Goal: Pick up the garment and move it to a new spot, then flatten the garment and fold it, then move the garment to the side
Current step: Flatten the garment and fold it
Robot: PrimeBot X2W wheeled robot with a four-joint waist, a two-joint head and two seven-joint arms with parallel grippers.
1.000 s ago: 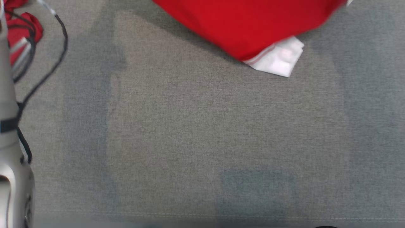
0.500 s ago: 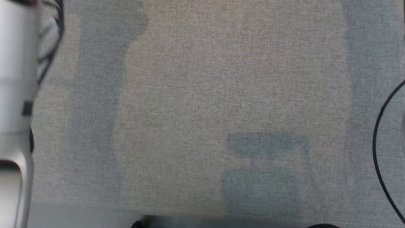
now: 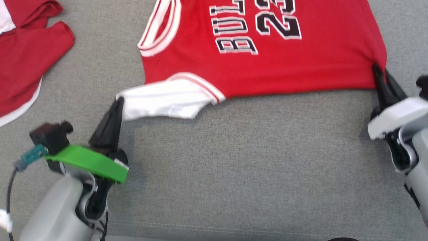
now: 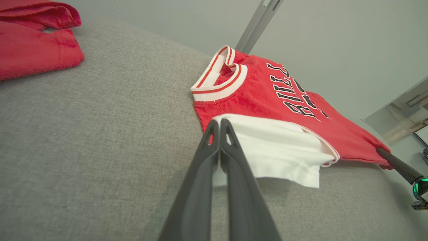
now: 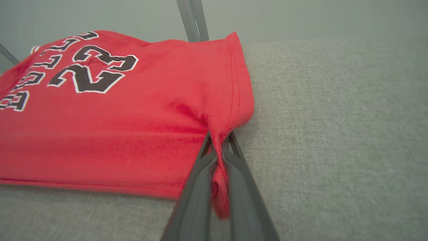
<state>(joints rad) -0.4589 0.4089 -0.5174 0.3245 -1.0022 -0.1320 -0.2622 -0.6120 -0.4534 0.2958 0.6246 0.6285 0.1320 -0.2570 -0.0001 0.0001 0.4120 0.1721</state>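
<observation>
The left gripper (image 3: pixel 118 99) is pinched tight on the corner of a white sleeve (image 3: pixel 164 102), and its two dark fingers (image 4: pixel 200 180) are pressed together with a bit of white cloth between them. The right gripper (image 3: pixel 377 68) is squeezed tight too, and it pinches the red bottom corner of the same jersey (image 3: pixel 267 67), with a little fold of red cloth poking out between its fingers (image 5: pixel 195 187). The jersey lies spread out between the two grippers on the desk (image 3: pixel 234 167), which is covered in grey cloth. It is red with a white and red neck band (image 3: pixel 160 30) and black letters and numbers (image 3: pixel 257 26) on the front. The white sleeve is lifted a little off the desk and makes a shadow under it. Off to the robot's left, well apart from the jersey, lies another red piece of clothing (image 3: pixel 23 60) with a white edge — it is crumpled. Nothing lies between it and the jersey. The left arm has a bright green part (image 3: pixel 88 162) near its wrist, and a thin black cable (image 3: pixel 9 187) hangs beside it. Behind the desk a grey metal pole (image 5: pixel 192 20) stands up — it is close to the far edge of the jersey.
</observation>
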